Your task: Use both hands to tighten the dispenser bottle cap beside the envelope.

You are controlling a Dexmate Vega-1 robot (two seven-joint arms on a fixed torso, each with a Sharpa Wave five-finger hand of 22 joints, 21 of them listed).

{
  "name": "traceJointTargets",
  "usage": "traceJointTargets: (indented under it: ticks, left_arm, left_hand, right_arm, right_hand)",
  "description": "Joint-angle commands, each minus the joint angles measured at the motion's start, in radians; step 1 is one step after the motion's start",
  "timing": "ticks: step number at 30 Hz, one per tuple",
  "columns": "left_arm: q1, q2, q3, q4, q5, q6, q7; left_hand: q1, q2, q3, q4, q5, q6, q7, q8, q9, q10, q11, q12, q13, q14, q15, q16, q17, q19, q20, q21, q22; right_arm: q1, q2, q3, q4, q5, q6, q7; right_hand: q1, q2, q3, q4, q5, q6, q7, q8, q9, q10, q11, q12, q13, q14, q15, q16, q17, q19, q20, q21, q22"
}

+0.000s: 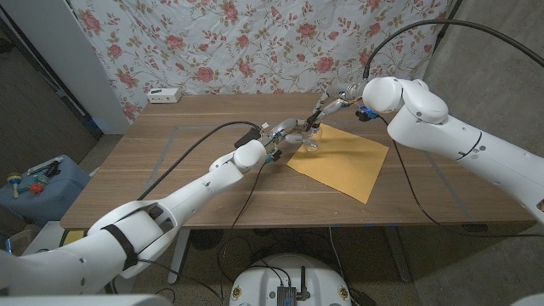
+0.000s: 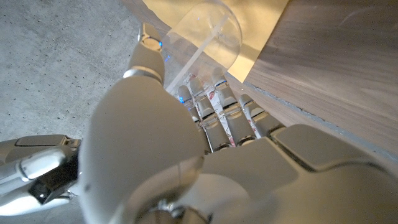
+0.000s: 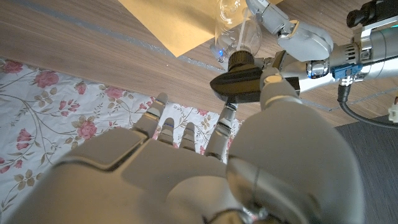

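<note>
Robot hands meeting at a clear bottle by the envelope

Wooden table [image 1: 195, 170] is spreading under everything, with a floral cloth [image 1: 255, 42] hanging behind it. Envelope [image 1: 338, 160], tan and flat, is serving as the landmark, lying right of the table's centre. At the envelope's far-left edge, the dispenser bottle [image 1: 304, 136] is standing, clear and rounded, seemingly empty.

The left hand [image 1: 280, 136] is reaching in from the side away from the envelope, its fingers [image 2: 217, 109] wrapping around the bottle's clear body [image 2: 208, 31] and gripping it. The right hand [image 1: 333, 107] is coming in above the envelope's far edge; in the right wrist view its thumb and fingers are open around the black cap [image 3: 239, 78], not yet pinching it.

The bottle is likely handling as light, smooth and slippery, probably thin plastic that yields if squeezed hard. The body is looking best held low and firmly but gently, so it is not spinning, while the narrow cap is taking the twist. A small white box [image 1: 165, 95] is sitting well beyond the envelope, at the table's far-left edge.
</note>
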Motion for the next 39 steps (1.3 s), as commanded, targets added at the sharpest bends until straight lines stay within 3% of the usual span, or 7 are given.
traceJointTargets:
  ticks: [1,13,24,32,39]
  left_arm:
    - [0.008,0.006,-0.004,-0.011,0.003,-0.003,0.006]
    - [0.016,0.013,-0.010,-0.019,0.000,-0.002,0.008]
    - [0.019,0.016,-0.013,-0.015,-0.004,-0.007,0.006]
    - [0.011,0.013,-0.014,0.003,-0.006,-0.017,0.000]
    - [0.008,0.008,-0.015,0.015,-0.014,-0.022,-0.006]
  left_hand:
    - [-0.087,0.125,0.086,0.081,0.005,0.165,0.015,0.005,0.003,0.082,-0.039,0.003,0.217,0.020,-0.107,0.003,0.000,0.009,-0.088,-0.003,0.001]
    - [-0.087,0.125,0.086,0.080,0.006,0.164,0.013,0.005,0.003,0.082,-0.038,0.002,0.218,0.021,-0.107,0.003,0.000,0.009,-0.088,-0.003,0.001]
    - [-0.087,0.125,0.087,0.080,0.006,0.165,0.015,0.005,0.003,0.082,-0.038,0.001,0.218,0.021,-0.107,0.002,-0.001,0.009,-0.087,-0.003,0.001]
    - [-0.087,0.125,0.087,0.080,0.006,0.165,0.013,0.004,0.003,0.082,-0.040,0.000,0.218,0.021,-0.106,0.003,-0.001,0.009,-0.087,-0.003,0.001]
    - [-0.089,0.125,0.086,0.081,0.005,0.165,0.014,0.004,0.003,0.084,-0.038,0.000,0.219,0.022,-0.106,0.003,-0.001,0.010,-0.087,-0.003,0.001]
  right_arm:
    - [0.013,0.006,-0.033,-0.017,-0.007,-0.047,-0.030]
    - [0.041,0.027,-0.117,-0.037,-0.114,-0.136,-0.043]
    - [0.086,0.062,-0.203,-0.025,-0.231,-0.198,-0.004]
    - [0.110,0.096,-0.255,-0.001,-0.323,-0.223,0.034]
    - [0.133,0.130,-0.311,0.033,-0.450,-0.235,0.092]
  right_hand:
    - [-0.028,-0.003,-0.013,0.006,-0.002,0.048,-0.001,0.012,0.001,0.036,0.000,0.010,0.003,0.020,0.001,0.010,0.003,0.016,-0.002,0.004,0.001]
    - [-0.071,-0.010,-0.032,0.005,0.000,0.155,0.018,0.027,-0.006,0.138,0.004,0.026,0.003,0.086,-0.024,0.024,0.001,0.059,-0.013,0.009,0.002]
    - [-0.111,-0.002,-0.043,0.013,0.003,0.229,-0.006,0.038,-0.003,0.206,0.009,0.032,0.003,0.140,-0.046,0.034,0.000,0.098,-0.028,0.013,0.002]
    - [-0.153,-0.009,-0.061,0.019,0.002,0.313,0.044,0.049,-0.008,0.257,0.009,0.032,0.002,0.185,-0.065,0.038,-0.002,0.127,-0.037,0.012,0.002]
    - [-0.165,-0.003,-0.064,0.016,0.003,0.377,0.045,0.059,-0.010,0.296,0.007,0.033,0.002,0.217,-0.081,0.041,-0.003,0.149,-0.042,0.013,0.002]
